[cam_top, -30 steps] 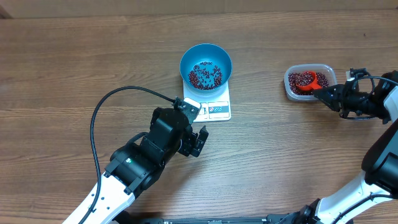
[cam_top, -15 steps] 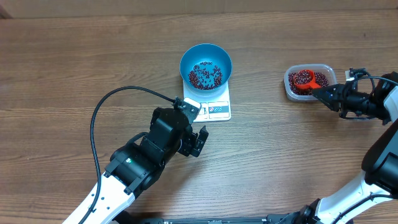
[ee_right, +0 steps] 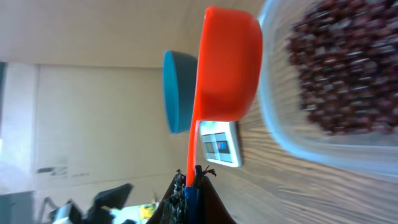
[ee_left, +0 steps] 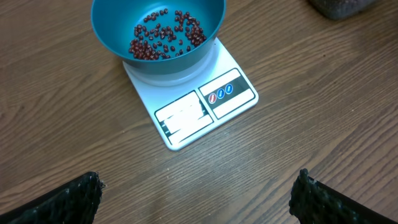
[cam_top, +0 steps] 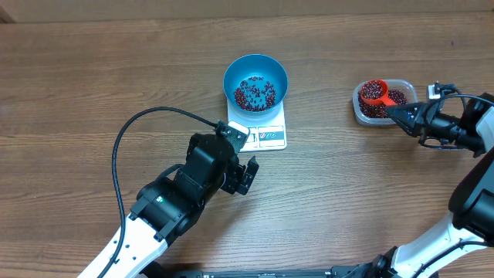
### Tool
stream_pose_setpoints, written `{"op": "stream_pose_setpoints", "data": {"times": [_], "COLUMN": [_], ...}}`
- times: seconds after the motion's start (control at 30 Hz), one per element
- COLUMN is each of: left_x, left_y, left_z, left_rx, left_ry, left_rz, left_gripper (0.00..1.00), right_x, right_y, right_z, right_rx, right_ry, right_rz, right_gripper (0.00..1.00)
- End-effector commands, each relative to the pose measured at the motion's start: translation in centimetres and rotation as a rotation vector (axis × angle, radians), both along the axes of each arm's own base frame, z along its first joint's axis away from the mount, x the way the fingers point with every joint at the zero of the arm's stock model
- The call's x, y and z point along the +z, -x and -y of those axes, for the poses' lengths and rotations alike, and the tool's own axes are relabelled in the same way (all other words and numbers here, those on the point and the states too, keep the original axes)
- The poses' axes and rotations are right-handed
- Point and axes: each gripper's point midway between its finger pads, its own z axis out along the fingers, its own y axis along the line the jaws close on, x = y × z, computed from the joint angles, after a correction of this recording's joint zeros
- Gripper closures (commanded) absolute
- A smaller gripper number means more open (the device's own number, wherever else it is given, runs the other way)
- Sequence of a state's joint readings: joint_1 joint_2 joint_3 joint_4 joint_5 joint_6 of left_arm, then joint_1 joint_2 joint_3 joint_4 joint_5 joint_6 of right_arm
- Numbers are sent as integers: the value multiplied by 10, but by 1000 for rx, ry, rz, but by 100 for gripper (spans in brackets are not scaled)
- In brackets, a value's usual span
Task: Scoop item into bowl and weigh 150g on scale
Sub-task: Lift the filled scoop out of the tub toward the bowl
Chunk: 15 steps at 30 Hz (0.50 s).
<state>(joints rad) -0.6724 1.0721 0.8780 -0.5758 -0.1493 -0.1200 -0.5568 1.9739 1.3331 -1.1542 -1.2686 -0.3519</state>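
Looking for print, the only markings are on the scale (ee_left: pixel 199 102): three small round button symbols, one red and two blue, on a panel beside a pale display too washed out to read. The bowl (cam_top: pixel 255 79) stands on the far end of the scale, leaving the display and buttons uncovered, and a loose layer of beans (ee_left: pixel 163 38) lies in its bottom.

Well off to the right, a clear tub (cam_top: pixel 384 102) holds more beans. The right gripper (cam_top: pixel 397 114) is clamped tight on the thin handle of a red scoop (cam_top: pixel 374 91), whose cup sits over the tub's far-left part and looks filled with grains in the overhead view. From the right wrist, the scoop's underside hides part of the tub's rim.

The left gripper (cam_top: pixel 247 176) holds nothing, its jaws spread wide, just short of the scale's near edge. A black cable (cam_top: pixel 123 154) loops over the wooden table (cam_top: pixel 77 77) beside the left arm.
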Motion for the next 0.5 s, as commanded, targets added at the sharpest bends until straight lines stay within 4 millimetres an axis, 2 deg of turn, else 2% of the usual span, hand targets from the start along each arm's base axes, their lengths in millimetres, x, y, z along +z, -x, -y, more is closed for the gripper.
{"op": "stream_pose_setpoints", "data": {"times": [0.0, 0.17, 0.47], "left_x": [-3, -3, -3], "left_y": [0, 0, 0], "left_z": [1, 1, 1], "left_rx": [-15, -15, -15], "left_ry": [-8, -9, -8], "left_rz": [-6, -5, -6], "left_gripper": [1, 0, 0], "right_x": [14, 15, 19], "right_y": [-4, -4, -2], "right_z": [-15, -41, -103], "right_rx": [29, 97, 263], "right_ry": [-68, -73, -82], "right_rz": [88, 83, 108], "right_gripper": [96, 96, 96]}}
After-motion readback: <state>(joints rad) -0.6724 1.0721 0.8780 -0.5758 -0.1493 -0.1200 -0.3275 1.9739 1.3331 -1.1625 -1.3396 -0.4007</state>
